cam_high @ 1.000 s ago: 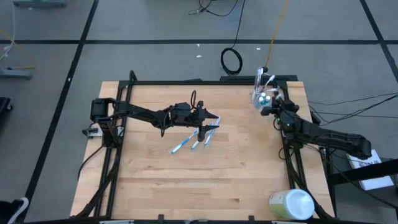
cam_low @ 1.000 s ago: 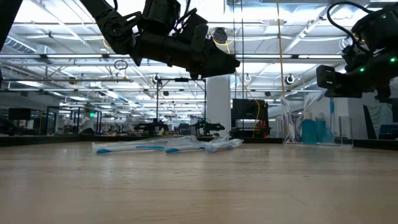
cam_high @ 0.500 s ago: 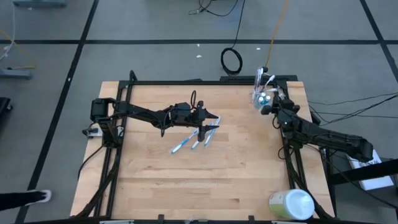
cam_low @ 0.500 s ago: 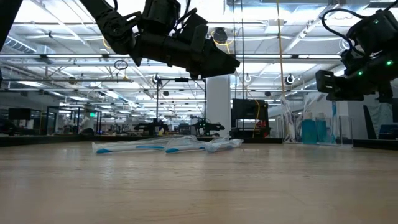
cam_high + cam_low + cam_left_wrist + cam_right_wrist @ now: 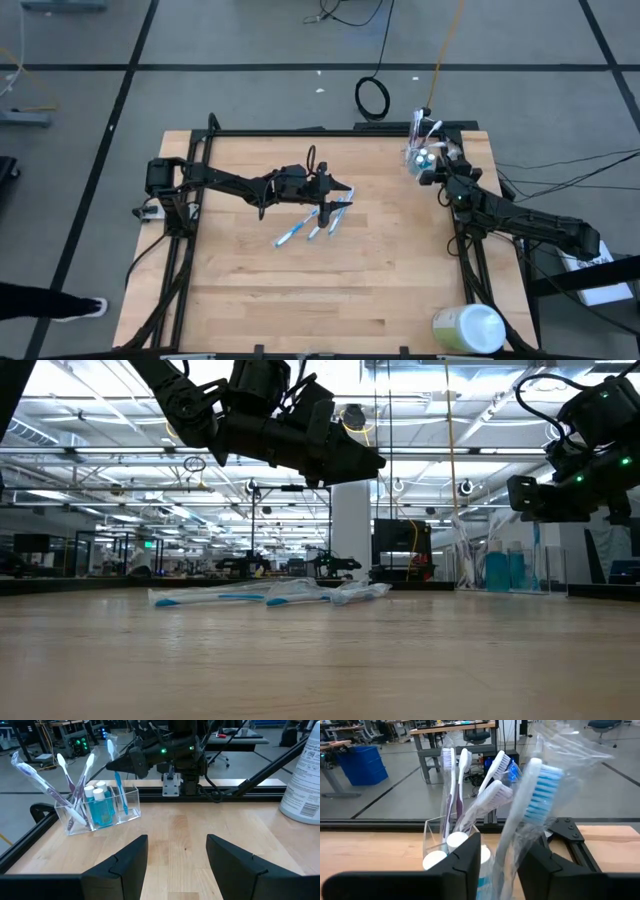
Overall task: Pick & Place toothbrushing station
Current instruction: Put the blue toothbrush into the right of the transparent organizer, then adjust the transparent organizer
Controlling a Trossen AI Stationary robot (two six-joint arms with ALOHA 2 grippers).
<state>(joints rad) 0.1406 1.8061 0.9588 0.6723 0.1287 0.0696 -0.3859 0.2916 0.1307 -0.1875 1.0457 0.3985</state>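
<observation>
A clear plastic holder [image 5: 420, 152] stands at the table's far right corner with several toothbrushes and white-capped teal bottles [image 5: 100, 802] upright in it. My right gripper [image 5: 501, 852] is at the holder, open, with a wrapped blue-bristled toothbrush [image 5: 535, 795] standing between its fingers. My left gripper [image 5: 175, 855] hangs open and empty above the table's middle, over several wrapped toothbrushes [image 5: 310, 225] lying flat on the wood. My right gripper has a finger [image 5: 467, 865] on either side of the wrapped toothbrush's handle [image 5: 507, 850], level from the table's right side. A gap shows beside the handle; whether the fingers touch the wrapper I cannot tell. The brush stands upright, its lower end down in the holder.
A large pale green-and-white container [image 5: 468, 330] lies at the table's near right corner. Black frame rails run along the table's left, right and far edges. Bare wood lies between the loose toothbrushes and the near edge. A person's shoe [image 5: 85, 306] shows on the floor at left.
My right gripper has turned slightly at the holder and stayed beside it.
</observation>
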